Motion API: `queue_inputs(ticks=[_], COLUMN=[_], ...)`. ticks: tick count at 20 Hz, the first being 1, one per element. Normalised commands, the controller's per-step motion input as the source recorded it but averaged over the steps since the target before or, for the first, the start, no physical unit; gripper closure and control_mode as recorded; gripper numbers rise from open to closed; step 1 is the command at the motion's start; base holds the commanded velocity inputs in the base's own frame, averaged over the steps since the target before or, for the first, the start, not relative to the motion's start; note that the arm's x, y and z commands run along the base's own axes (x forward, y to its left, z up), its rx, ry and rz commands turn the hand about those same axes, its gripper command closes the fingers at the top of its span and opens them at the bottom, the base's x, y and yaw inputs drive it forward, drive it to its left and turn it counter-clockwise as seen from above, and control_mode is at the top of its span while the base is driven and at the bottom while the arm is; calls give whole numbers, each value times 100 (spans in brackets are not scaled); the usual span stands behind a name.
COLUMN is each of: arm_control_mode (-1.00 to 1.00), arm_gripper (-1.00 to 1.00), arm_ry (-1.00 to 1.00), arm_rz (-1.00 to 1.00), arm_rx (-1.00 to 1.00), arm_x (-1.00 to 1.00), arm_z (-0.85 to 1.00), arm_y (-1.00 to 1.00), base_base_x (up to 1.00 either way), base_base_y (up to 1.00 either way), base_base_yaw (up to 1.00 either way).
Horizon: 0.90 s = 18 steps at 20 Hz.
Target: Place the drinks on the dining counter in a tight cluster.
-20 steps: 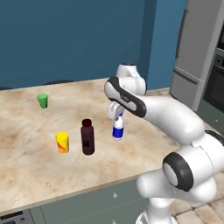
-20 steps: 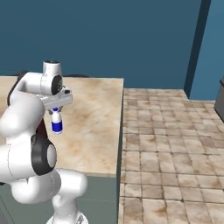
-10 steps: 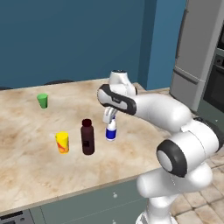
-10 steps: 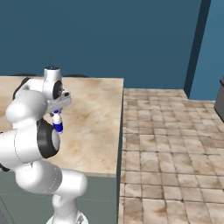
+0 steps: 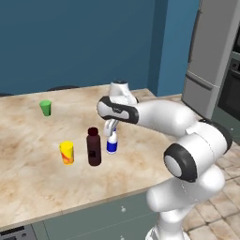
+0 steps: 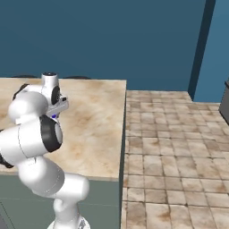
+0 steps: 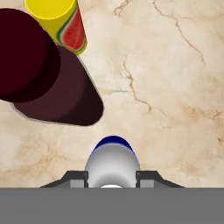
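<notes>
My gripper [image 5: 111,130] is shut on the neck of a little white bottle with a blue label [image 5: 111,145], held upright at the dining counter's [image 5: 42,173] marble top. Whether its base touches the top I cannot tell. A taller dark maroon capped bottle [image 5: 94,147] stands just left of it, a small gap apart. In the hand view the white bottle [image 7: 112,162] sits between my fingertips [image 7: 78,177], with the maroon bottle [image 7: 43,83] close at the upper left.
A yellow can with a watermelon label [image 5: 67,153] stands left of the maroon bottle, and a green cup [image 5: 45,108] sits further back left. The counter's right edge [image 6: 124,134] drops to a tiled floor. A steel fridge [image 5: 211,70] stands at the far right.
My gripper has carried the white bottle leftward and lower, from well right of the maroon bottle to right beside it. The other things have stayed put.
</notes>
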Motion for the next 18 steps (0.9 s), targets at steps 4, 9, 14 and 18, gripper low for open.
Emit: queue_inputs(ticks=[4,9,14,18], arm_control_mode=[-100,-100,-100,-100], arm_gripper=[100,100,100,100], arm_ry=[0,0,0,0], arm_rz=[0,0,0,0], arm_rx=[0,0,0,0], arm_x=[21,0,-19,-8], arm_z=[-21,-4,0,0], arm_y=[1,0,0,0], base_base_x=[0,0,0,0], base_base_y=[0,0,0,0], base_base_yaw=[0,0,0,0])
